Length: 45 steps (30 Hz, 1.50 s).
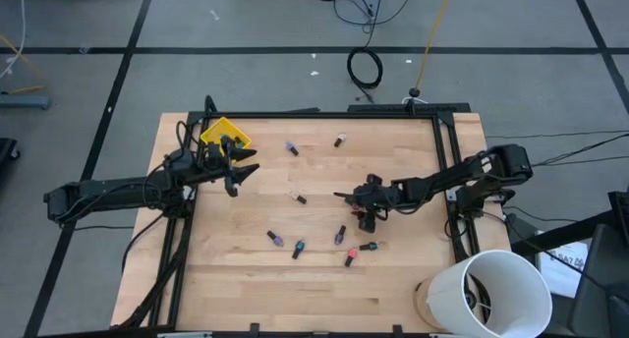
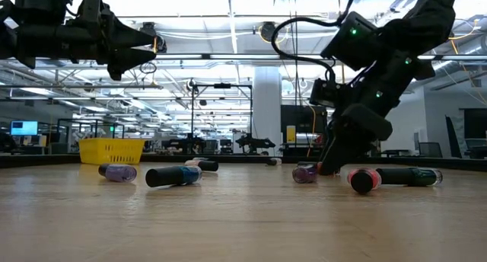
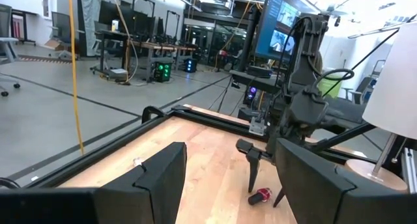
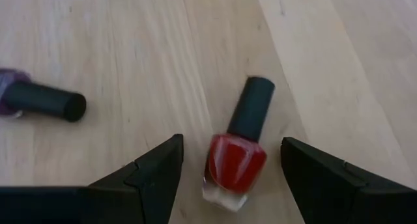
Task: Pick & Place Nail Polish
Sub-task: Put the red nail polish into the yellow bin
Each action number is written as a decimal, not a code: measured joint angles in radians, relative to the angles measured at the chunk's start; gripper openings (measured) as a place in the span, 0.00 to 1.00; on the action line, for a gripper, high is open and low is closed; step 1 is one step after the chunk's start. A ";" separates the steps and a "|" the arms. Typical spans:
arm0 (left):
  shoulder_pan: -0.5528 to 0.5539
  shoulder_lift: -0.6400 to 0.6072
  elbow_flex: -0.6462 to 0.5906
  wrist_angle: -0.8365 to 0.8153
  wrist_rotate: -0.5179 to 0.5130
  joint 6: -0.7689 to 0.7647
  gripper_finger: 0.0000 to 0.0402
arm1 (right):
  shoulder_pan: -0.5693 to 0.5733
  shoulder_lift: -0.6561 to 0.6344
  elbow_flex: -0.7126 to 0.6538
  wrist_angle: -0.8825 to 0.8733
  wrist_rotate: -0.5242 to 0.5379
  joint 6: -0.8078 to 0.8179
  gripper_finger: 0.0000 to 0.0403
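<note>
Several tiny nail polish bottles lie on their sides on the wooden table (image 1: pixel 246 279), among them a purple one (image 1: pixel 292 148), a blue one (image 1: pixel 298 248) and a pink one (image 1: pixel 340 235). My right gripper (image 4: pixel 231 178) is open and points down at mid-table, its fingers on either side of a red bottle with a dark cap (image 4: pixel 238 152), without touching it. A purple bottle (image 4: pixel 39 101) lies beside it. My left gripper (image 1: pixel 239 167) is open and empty, raised above the table next to the small yellow bin (image 1: pixel 226 134).
A black frame (image 1: pixel 447 171) runs along the table's edges. A large white cylinder (image 1: pixel 491 294) stands at the near right corner. Bottles lie scattered (image 2: pixel 173 176) near the table's middle. Bare wood lies along the near edge.
</note>
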 joint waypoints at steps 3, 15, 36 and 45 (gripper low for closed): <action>0.000 0.000 0.000 0.000 0.000 0.000 0.57 | -0.002 0.010 0.001 0.001 0.000 0.001 0.61; 0.000 0.000 0.000 0.000 0.000 0.000 0.57 | -0.001 0.014 0.000 -0.007 0.000 -0.003 0.38; 0.000 0.000 0.000 0.000 0.000 0.000 0.57 | -0.011 -0.119 -0.003 0.061 0.007 -0.131 0.28; 0.000 0.000 0.000 0.011 0.000 -0.003 0.57 | -0.054 -0.175 -0.002 0.344 -0.001 -0.346 0.28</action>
